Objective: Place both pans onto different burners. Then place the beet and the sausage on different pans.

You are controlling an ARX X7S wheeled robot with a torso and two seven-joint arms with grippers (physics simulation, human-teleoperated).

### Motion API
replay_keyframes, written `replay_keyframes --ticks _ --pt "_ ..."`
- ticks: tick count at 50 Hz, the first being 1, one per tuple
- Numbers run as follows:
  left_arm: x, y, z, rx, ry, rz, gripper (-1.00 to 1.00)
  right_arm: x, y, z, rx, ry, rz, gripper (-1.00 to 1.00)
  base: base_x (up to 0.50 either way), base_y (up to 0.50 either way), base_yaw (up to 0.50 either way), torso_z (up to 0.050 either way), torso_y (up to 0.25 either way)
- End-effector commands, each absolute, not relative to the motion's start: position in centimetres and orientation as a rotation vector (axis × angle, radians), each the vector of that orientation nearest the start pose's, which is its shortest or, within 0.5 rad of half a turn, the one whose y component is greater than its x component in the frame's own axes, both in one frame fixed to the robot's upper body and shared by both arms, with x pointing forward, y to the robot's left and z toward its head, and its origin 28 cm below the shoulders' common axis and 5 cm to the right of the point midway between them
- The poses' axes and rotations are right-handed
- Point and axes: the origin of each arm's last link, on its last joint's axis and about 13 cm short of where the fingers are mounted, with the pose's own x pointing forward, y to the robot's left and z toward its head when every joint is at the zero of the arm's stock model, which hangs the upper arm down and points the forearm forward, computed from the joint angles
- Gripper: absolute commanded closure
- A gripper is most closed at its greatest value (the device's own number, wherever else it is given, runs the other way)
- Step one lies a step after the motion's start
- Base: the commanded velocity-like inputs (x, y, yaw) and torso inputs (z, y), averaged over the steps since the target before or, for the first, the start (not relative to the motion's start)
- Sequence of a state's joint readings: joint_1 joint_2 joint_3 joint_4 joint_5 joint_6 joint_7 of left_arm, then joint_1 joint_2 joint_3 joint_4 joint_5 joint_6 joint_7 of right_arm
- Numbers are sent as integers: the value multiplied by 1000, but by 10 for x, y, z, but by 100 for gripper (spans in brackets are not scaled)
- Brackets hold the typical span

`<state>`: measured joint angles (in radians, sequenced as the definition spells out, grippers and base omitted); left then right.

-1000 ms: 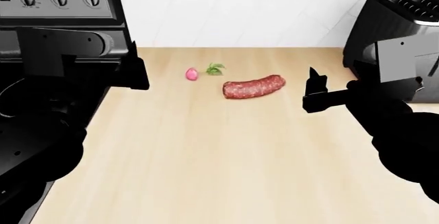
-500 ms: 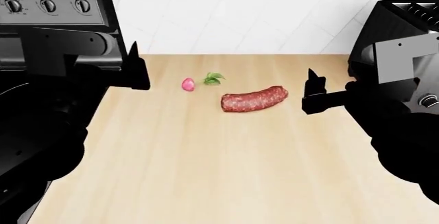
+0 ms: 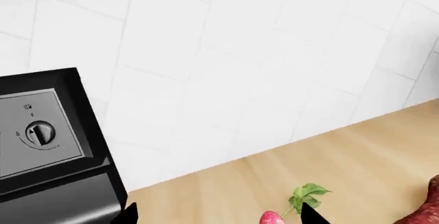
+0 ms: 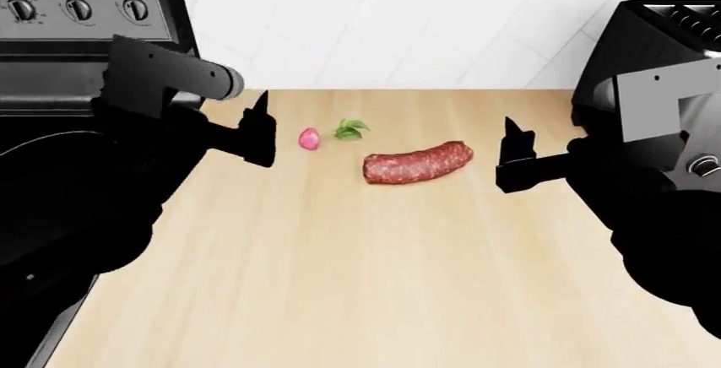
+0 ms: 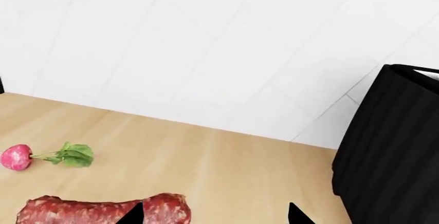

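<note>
The pink-red beet (image 4: 309, 138) with green leaves lies at the back of the wooden counter (image 4: 338, 284). The speckled dark-red sausage (image 4: 417, 162) lies just right of it. My left gripper (image 4: 260, 130) is open and empty, hovering just left of the beet. In the left wrist view the beet (image 3: 272, 218) shows between the fingertips, nearer one side of my left gripper (image 3: 219, 220). My right gripper (image 4: 512, 157) is open and empty, right of the sausage. In the right wrist view the sausage (image 5: 103, 211) end lies by one fingertip of my right gripper (image 5: 214, 217). The pans are hidden behind my left arm.
A stove with a knob panel (image 4: 79, 9) and black cooktop (image 4: 23, 123) stands at the left. A black toaster (image 4: 664, 39) stands at the back right, close to my right arm. A white tiled wall (image 4: 394, 22) runs behind the counter.
My left gripper has moved right, from over the stove edge to just beside the beet. The right arm, beet and sausage have stayed put in the last half second.
</note>
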<state>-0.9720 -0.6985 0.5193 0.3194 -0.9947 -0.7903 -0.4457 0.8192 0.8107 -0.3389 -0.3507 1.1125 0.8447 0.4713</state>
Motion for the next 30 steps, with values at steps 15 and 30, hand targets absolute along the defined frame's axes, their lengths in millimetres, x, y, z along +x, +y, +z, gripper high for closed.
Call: replay_keyframes --ticks 15,30 --pt "310 243 254 155 -21 -196 -100 265 -174 231 -126 69 111 -100 0 0 0 0 -14" --pt "309 245 256 156 -29 -180 -100 267 -173 231 -130 69 118 -100 0 0 0 -7 -144"
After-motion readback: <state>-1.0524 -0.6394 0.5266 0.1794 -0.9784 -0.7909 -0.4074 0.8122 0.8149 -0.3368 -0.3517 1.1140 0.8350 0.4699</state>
